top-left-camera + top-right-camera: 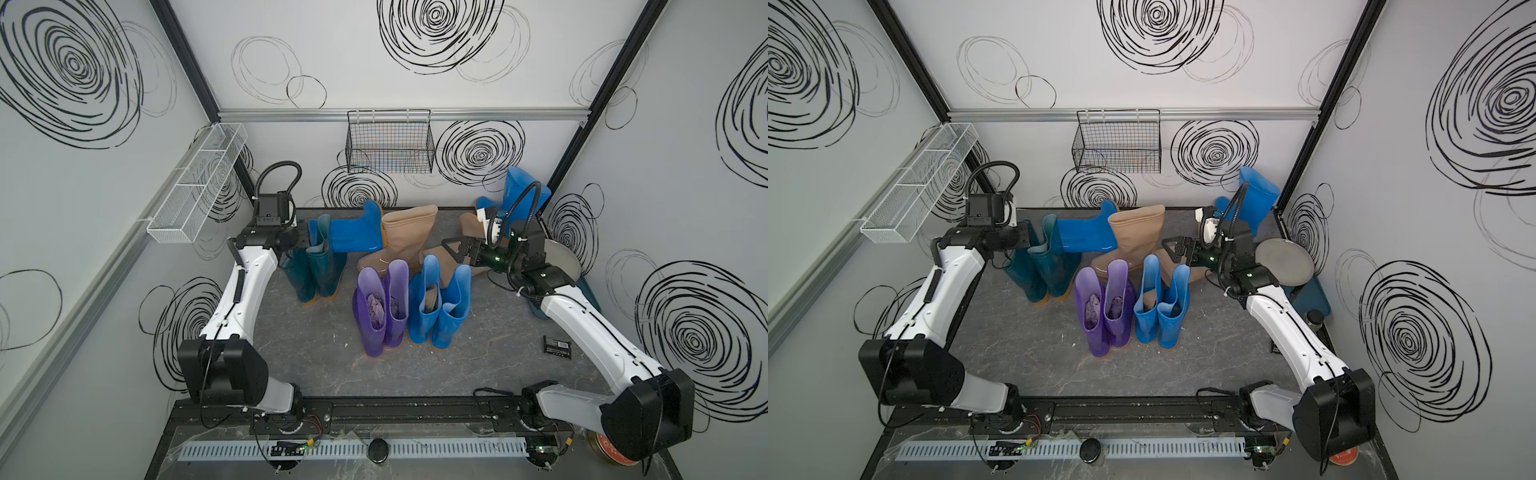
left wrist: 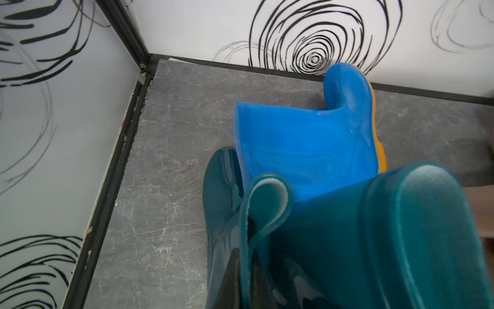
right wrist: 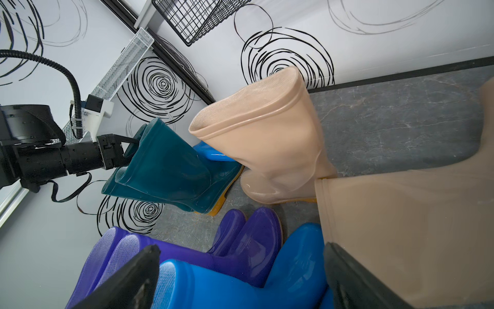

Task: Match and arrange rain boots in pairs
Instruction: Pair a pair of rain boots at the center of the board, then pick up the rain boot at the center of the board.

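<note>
Cuff pinched! The left gripper (image 1: 309, 243) is clamped tight on the folded top of a dark teal boot (image 1: 301, 272). A second teal boot (image 1: 330, 270) touches it alongside, both upright near the table's far-left corner. The right gripper (image 1: 451, 252) is spread wide, holding nothing, just beside the fallen tan boot (image 3: 401, 227) toward the right edge. Mid-table, the purple pair (image 1: 384, 307) and blue pair (image 1: 438, 309) stand side by side, with an upright tan boot (image 1: 409, 237) behind them.

Teal pair (image 1: 318, 272), purple pair (image 1: 382, 309), blue pair (image 1: 440, 309) upright; behind, tan boots (image 1: 405, 239), toppled blue boot (image 1: 357, 232), corner blue boot (image 1: 521, 191).
</note>
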